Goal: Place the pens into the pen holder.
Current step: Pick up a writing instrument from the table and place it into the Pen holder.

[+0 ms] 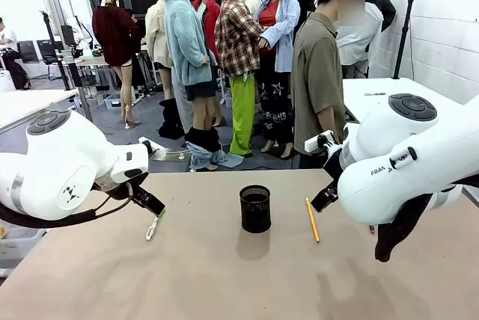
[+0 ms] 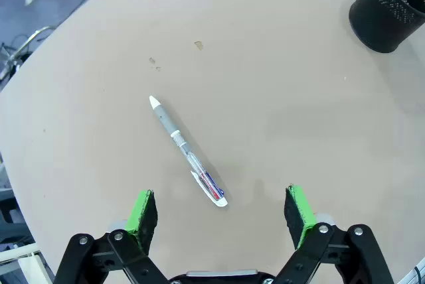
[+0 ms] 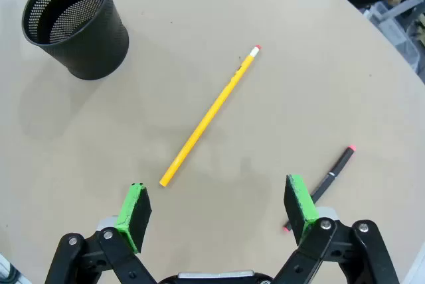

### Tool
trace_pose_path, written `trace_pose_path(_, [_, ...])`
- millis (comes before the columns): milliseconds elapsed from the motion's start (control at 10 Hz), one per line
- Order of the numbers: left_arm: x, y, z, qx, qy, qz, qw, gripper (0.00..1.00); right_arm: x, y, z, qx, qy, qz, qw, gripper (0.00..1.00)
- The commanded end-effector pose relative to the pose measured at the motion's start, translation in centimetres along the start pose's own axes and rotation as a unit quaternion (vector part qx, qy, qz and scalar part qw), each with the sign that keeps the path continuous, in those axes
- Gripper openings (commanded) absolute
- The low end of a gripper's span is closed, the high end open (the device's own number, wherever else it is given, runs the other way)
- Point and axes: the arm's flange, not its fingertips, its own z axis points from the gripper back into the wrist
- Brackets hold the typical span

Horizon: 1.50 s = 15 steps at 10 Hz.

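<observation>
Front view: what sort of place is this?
Probably a robotics lab: a left arm and right arm flank a tan table; painted block wall with a stand; more work tables farther back.

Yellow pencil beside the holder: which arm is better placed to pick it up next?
Right. The right gripper hangs open over the pencil; the left gripper is over the white pen.

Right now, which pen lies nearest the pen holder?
The yellow pencil, right of the pen holder; the white pen and black red-tipped pen lie farther off.
</observation>
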Motion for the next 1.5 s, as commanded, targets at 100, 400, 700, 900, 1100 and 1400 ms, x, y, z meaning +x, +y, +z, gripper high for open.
trace_pose_path(100, [0.0, 0.0, 0.0, 0.000, 0.000, 0.000, 1.000, 1.00, 0.0, 0.0, 0.0, 0.000, 0.000, 0.000, 1.000, 1.00])
trace_pose_path(400, [0.0, 0.0, 0.0, 0.000, 0.000, 0.000, 1.000, 1.00, 0.0, 0.0, 0.0, 0.000, 0.000, 0.000, 1.000, 1.00])
trace_pose_path(700, [0.0, 0.0, 0.0, 0.000, 0.000, 0.000, 1.000, 1.00, 0.0, 0.0, 0.0, 0.000, 0.000, 0.000, 1.000, 1.00])
trace_pose_path(900, [0.0, 0.0, 0.0, 0.000, 0.000, 0.000, 1.000, 1.00, 0.6, -5.1, 1.9, -0.043, 0.046, -0.070, 0.996, 1.00])
trace_pose_path(1100, [0.0, 0.0, 0.0, 0.000, 0.000, 0.000, 1.000, 1.00, 1.8, -9.5, 1.6, -0.029, 0.098, -0.117, 0.988, 1.00])
trace_pose_path(1400, [0.0, 0.0, 0.0, 0.000, 0.000, 0.000, 1.000, 1.00, 2.0, -13.1, -1.4, 0.022, 0.186, -0.146, 0.971, 1.00])
